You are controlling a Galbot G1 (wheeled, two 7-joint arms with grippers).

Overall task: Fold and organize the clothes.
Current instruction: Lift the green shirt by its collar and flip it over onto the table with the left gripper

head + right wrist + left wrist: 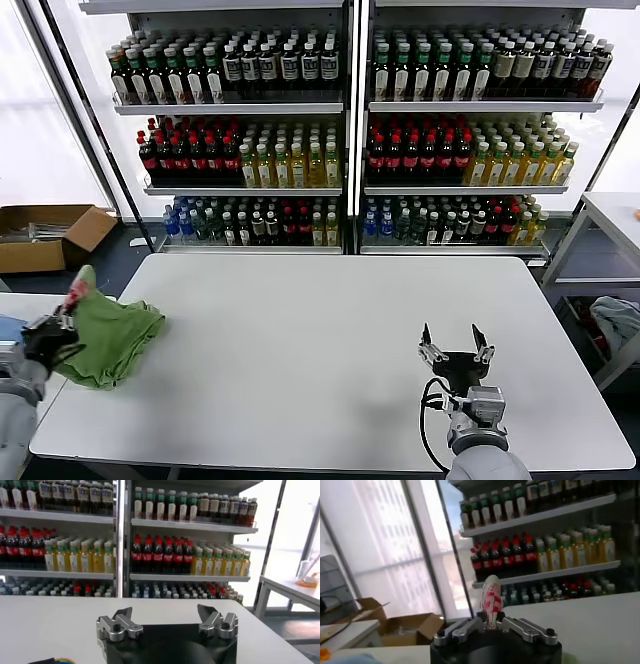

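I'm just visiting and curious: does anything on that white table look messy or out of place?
Yes: the green polo shirt lies crumpled at the table's left edge, one checkered corner pinched up by the left end effector. The right end effector waits open, holding nothing.

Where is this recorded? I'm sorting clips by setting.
Probably a mock shop or test lab: tall shelves packed with rows of drink bottles, a white table before them holding a green polo shirt, and an open cardboard box on the floor by bright windows.
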